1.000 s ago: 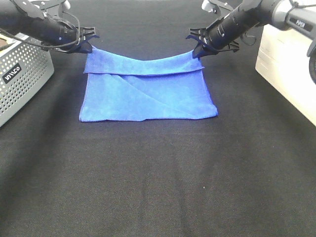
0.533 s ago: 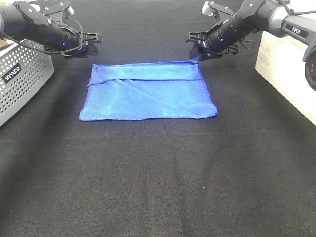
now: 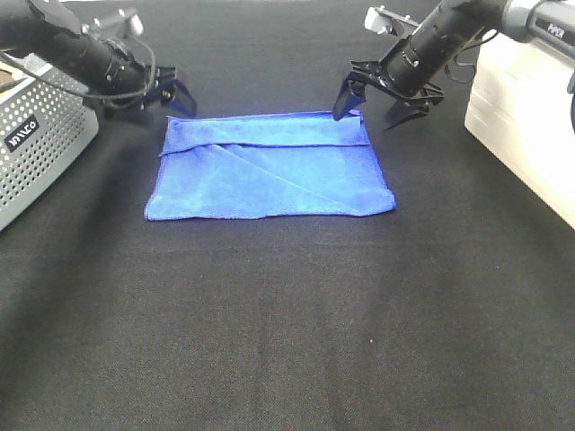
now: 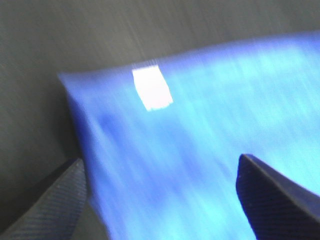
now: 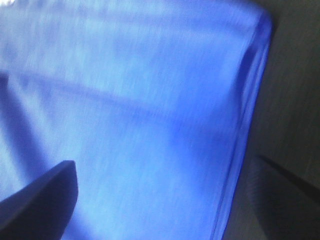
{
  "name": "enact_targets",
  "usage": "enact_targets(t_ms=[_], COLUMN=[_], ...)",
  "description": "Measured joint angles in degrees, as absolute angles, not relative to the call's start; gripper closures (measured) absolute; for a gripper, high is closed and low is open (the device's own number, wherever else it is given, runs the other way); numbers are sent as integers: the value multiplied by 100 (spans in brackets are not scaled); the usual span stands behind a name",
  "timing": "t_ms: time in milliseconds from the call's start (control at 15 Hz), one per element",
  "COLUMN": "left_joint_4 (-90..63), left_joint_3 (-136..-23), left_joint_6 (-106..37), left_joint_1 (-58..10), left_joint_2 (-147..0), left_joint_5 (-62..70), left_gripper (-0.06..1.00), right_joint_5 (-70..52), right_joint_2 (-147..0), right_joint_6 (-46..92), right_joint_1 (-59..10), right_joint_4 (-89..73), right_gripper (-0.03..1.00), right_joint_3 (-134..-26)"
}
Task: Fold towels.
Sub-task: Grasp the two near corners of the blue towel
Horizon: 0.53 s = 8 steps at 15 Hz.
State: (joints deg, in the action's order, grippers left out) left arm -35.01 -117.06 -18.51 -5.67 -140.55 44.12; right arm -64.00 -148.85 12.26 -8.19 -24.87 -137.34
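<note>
Just changed: both claws have released the bright royal-blue rectangular microfibre towel [image 3: 269, 175]. A moment ago they held its two far corners raised; the cloth has since dropped flat.
Meaning for the task: one fold looks finished, and a further fold probably remains.
Towel position: flat on the black woven tablecloth [image 3: 287, 341], towards the far side, between the two arms.
Left claw [image 3: 166, 101]: jaws spread wide and empty, just above the far left corner.
Right claw [image 3: 370, 109]: jaws spread wide and empty, just above the far right corner.
Texture and shape: soft, short pile with stitched edges. A folded band runs along the far edge, with a diagonal crease below it.
Tag: small white fabric tag [image 4: 151, 89] at the corner under the left claw.
Surroundings: grey perforated metal basket [image 3: 36, 135] at left, white box [image 3: 526, 117] at right.
</note>
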Motion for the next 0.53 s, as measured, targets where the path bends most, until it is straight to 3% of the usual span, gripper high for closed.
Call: enact_targets(t_ms=[200, 333, 533], left_joint_4=[-3495, -3507, -3604], left_joint_3=[-11293, -10204, -8514], left_joint_6=[-1667, -1644, -1644], left_joint_1=[-567, -567, -567], left_joint_2=[-13860, -13333, -12324], left_joint_5=[5265, 4853, 3971], left_gripper=[16, 16, 16], right_joint_5=[-6910, -6921, -6927], right_joint_2=[-14868, -14708, -13969], right_joint_6=[688, 413, 487], right_joint_1=[-819, -819, -819], right_joint_4=[-2452, -2452, -2286], right_gripper=[11, 11, 12], right_joint_3=[-13740, -13556, -12456])
